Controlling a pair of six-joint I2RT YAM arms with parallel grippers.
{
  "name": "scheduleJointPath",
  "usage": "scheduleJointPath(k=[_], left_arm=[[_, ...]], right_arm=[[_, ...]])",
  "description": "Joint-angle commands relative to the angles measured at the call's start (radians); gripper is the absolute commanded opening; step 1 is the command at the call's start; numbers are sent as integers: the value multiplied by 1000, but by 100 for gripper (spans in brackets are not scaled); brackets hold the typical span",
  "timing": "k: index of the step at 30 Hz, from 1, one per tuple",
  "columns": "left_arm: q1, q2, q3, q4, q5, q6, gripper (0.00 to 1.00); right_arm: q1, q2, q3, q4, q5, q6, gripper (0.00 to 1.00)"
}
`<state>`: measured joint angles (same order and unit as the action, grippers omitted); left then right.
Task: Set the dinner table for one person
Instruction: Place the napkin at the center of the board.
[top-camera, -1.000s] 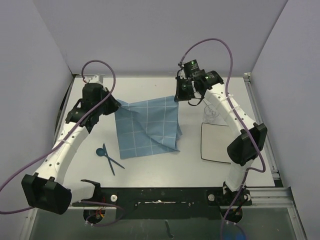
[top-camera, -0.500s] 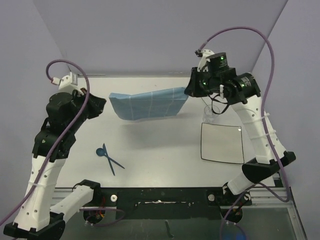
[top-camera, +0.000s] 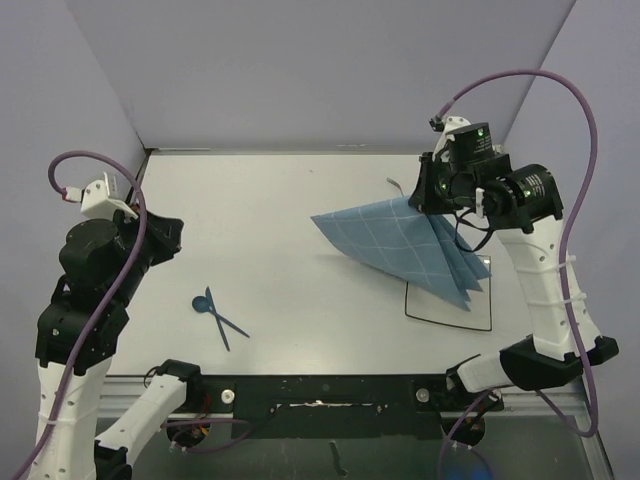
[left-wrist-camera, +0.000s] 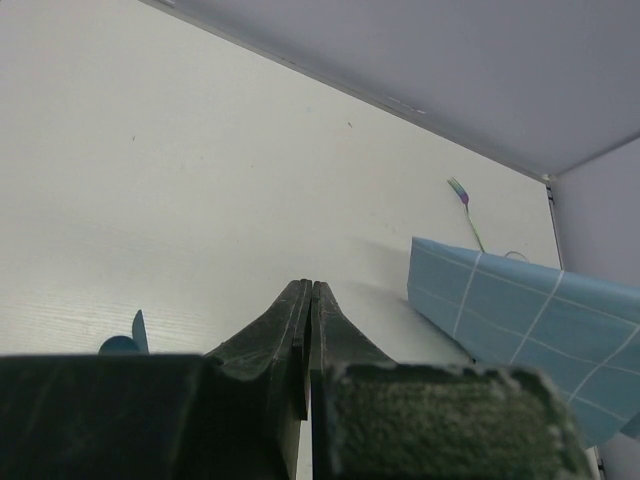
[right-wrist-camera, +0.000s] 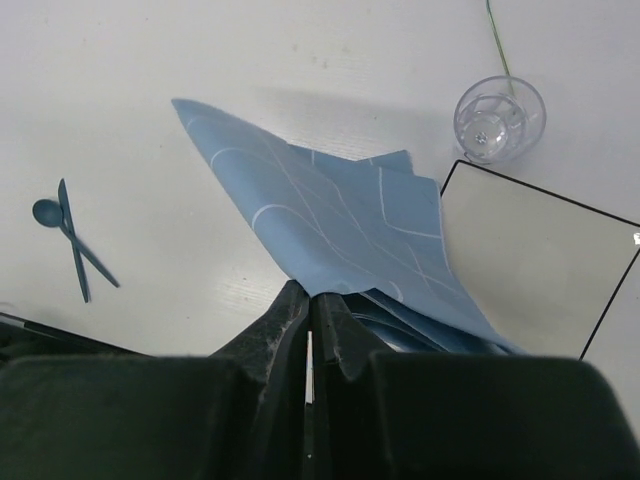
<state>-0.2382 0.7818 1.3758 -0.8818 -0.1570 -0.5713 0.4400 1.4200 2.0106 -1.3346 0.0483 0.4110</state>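
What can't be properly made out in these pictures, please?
Top view: the cloth mat hides the glass and much of the plate.
Left wrist view: the left gripper hides most of the spoon.
Right wrist view: the top edge cuts off the fork.

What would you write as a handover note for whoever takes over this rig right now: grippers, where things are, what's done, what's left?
Left gripper: shut, empty.
Right gripper: shut on the blue mat, which hangs bunched over the plate.
On the dinner table: glass beyond the plate, blue cutlery pair near the left arm.
Done: nothing laid yet.
To do: spread mat flat, then probably place plate, cutlery, glass.
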Motion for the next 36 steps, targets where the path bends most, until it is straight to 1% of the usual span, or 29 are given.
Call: scheduleJointPath(k=[1, 5, 10, 13, 20, 25, 26, 28, 30, 31, 32, 33, 36], left_arm=[[4, -29, -6, 6, -1, -12, 0], [5, -38, -64, 23, 6, -20, 0], [4, -30, -150, 77, 23, -33, 0], [4, -26, -195, 115, 37, -39, 0], [3, 13, -229, 169, 52, -25, 0], [2, 27, -291, 230, 81, -25, 0], [2, 30, -314, 242, 86, -30, 10], [2, 34, -356, 268, 98, -40, 37], [2, 34, -394, 299, 117, -46, 67], [2, 31, -410, 309, 126, -53, 79], [2, 30, -422, 315, 129, -58, 93], [2, 28, -433, 321, 133, -64, 97], [2, 26, -452, 337, 145, -66, 97]], right_arm=[[26, -33, 17, 49, -12, 24, 0], [68, 13, 86, 39, 0, 34, 0], [177, 131, 279, -18, 61, 41, 0], [237, 194, 366, -44, 73, 54, 0], [384, 242, 393, -1, 87, 79, 0], [497, 286, 476, -6, 122, 86, 0], [510, 292, 487, -9, 127, 88, 0], [528, 294, 492, -7, 136, 93, 0], [541, 291, 488, -7, 144, 96, 0], [546, 289, 486, -8, 149, 98, 0], [549, 288, 484, -7, 152, 98, 0], [551, 285, 480, -6, 154, 98, 0], [554, 276, 463, -1, 163, 100, 0]])
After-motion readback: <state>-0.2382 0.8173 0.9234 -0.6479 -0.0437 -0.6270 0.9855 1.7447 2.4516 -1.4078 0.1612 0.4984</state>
